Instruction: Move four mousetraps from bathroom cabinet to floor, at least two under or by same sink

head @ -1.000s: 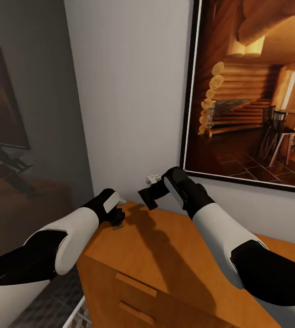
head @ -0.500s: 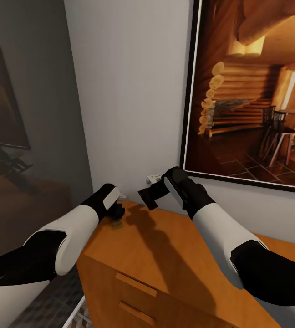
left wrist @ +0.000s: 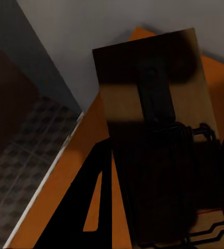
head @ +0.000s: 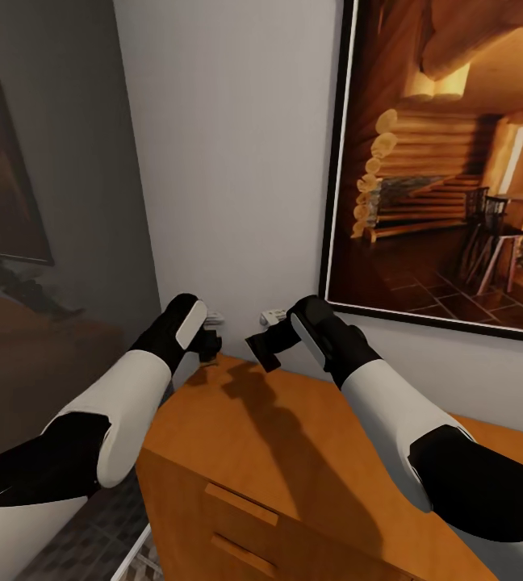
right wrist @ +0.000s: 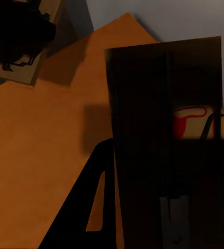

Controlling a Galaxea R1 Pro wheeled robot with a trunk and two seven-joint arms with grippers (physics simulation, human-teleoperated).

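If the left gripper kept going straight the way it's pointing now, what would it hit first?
Most likely the top of the cabinet. The left gripper, shut on a mousetrap, points down toward that surface near its back corner, though depth is hard to judge.

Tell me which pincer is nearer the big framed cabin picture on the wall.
Right. The right pincer holds a mousetrap just beside the picture's lower-left corner; the left pincer is farther off, over the cabinet's far corner.
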